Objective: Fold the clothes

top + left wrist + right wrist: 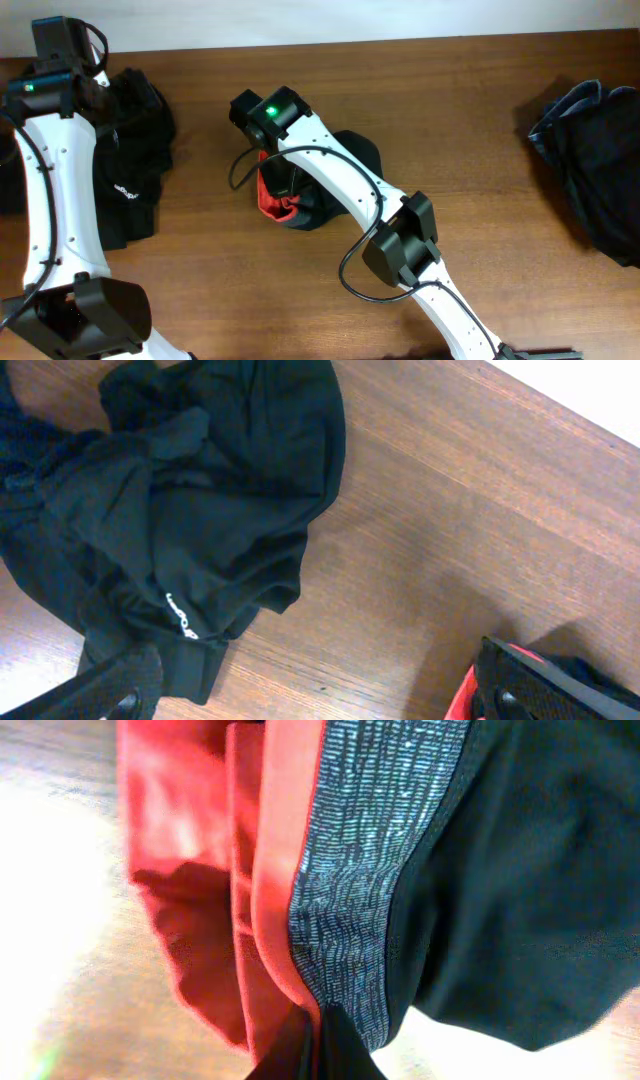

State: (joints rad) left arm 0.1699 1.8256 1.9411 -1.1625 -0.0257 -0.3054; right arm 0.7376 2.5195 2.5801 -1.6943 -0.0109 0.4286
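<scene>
trousers (275,200) at centre, partly hidden under right arm (340,185), right gripper (312,1045) clamped on their red-lined grey waistband (350,890), left gripper (315,695) spread wide, empty, beside black logo garment (130,160) at left, navy pile (590,160) far right

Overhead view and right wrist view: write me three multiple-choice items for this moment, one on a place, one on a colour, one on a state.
1. In the overhead view, where does the navy garment lie? A. far right B. centre C. far left
2. What colour is the lining of the trousers? A. yellow B. red C. white
3. How is the right gripper? A. open above bare wood B. open over the navy garment C. shut on the trousers

1 A: it lies crumpled at the right edge. 2 B: bright red shows beside the grey waistband. 3 C: the right wrist view shows it closed on the fabric's edge.
</scene>
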